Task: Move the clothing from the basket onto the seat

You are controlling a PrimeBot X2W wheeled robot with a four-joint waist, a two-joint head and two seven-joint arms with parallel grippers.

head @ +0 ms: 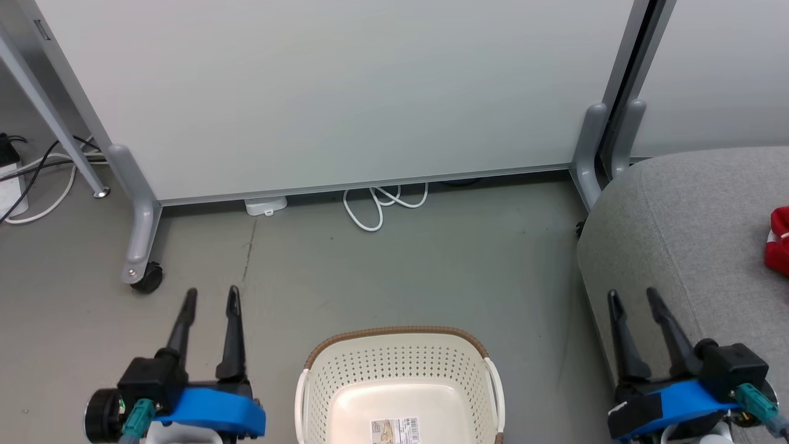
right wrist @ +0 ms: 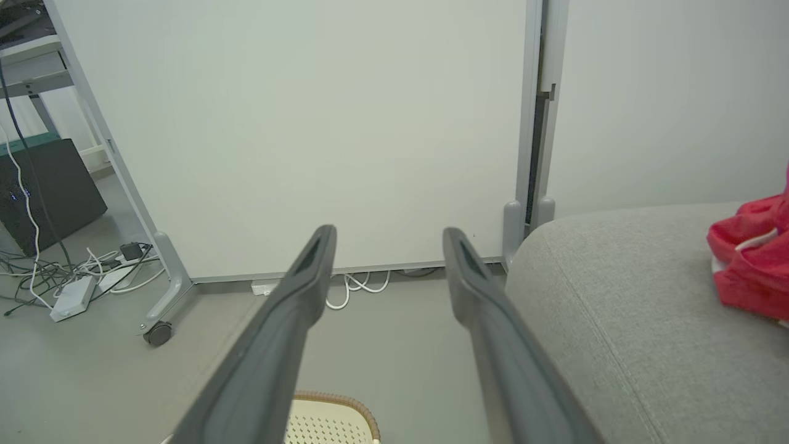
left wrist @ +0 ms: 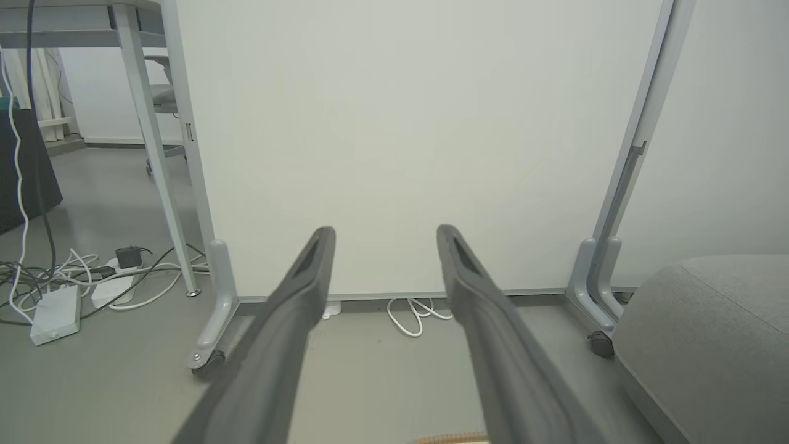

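The cream basket (head: 394,361) with its brown rim stands on the floor at the bottom middle of the head view; the part of its inside that shows holds only a label on the floor of it. Its rim also peeks into the right wrist view (right wrist: 336,401). Red clothing (head: 779,240) lies on the grey seat (head: 684,228) at the right edge, also seen in the right wrist view (right wrist: 749,259) on the seat (right wrist: 622,296). My left gripper (head: 211,296) hangs open left of the basket. My right gripper (head: 633,297) is open over the seat's left edge. Both hold nothing.
A white partition panel (head: 345,92) on grey wheeled feet (head: 140,271) stands behind the basket. White cables (head: 376,206) lie at its base. More cables and power bricks (left wrist: 58,308) lie at the far left under a table leg.
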